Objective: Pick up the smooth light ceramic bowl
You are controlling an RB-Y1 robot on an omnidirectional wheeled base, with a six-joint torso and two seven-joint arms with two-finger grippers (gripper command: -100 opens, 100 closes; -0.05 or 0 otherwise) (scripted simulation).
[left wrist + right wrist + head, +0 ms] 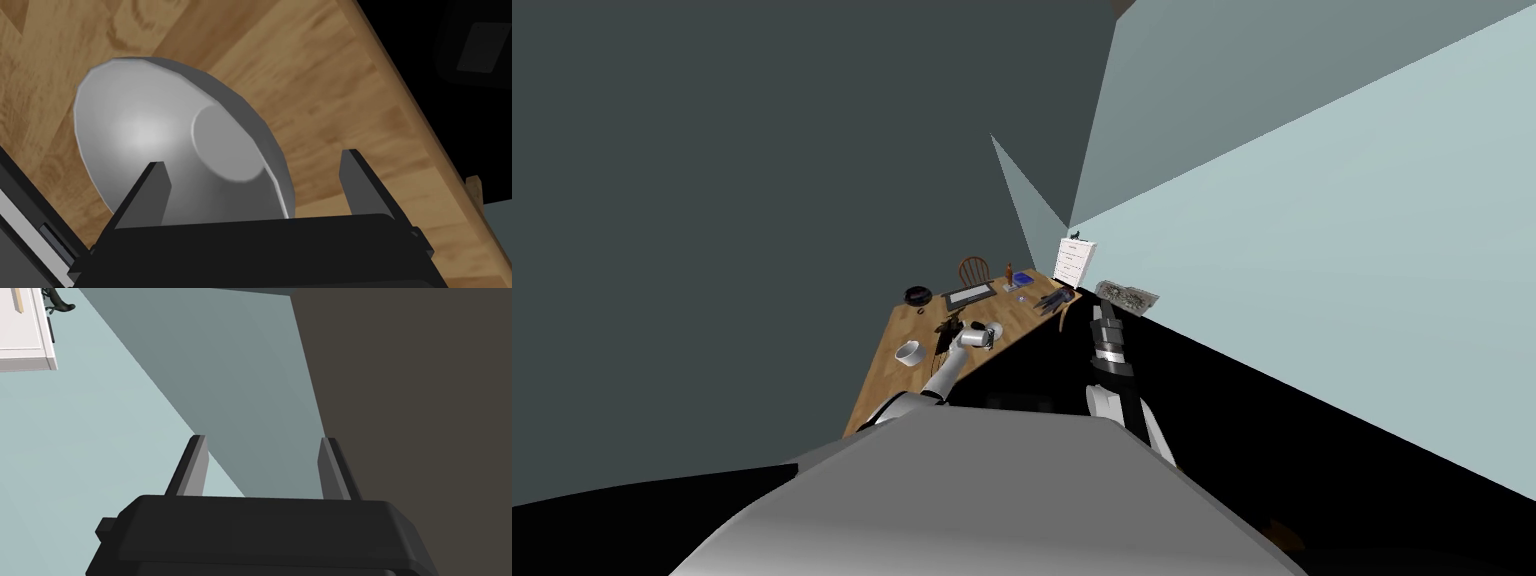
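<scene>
Approach stage: left gripper (255, 157), fingers spread, hangs at the pale grey bowl (145, 130) on the wooden table (325, 90) near its edge, next probably needing a squeeze across the rim; right gripper (262, 438) idles open.

Bowl (150, 130) on the table (325, 100), near its edge, directly before the left claw (253, 160).

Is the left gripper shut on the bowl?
No. The left gripper stands open, one finger clear of the bowl, over the table.
</scene>
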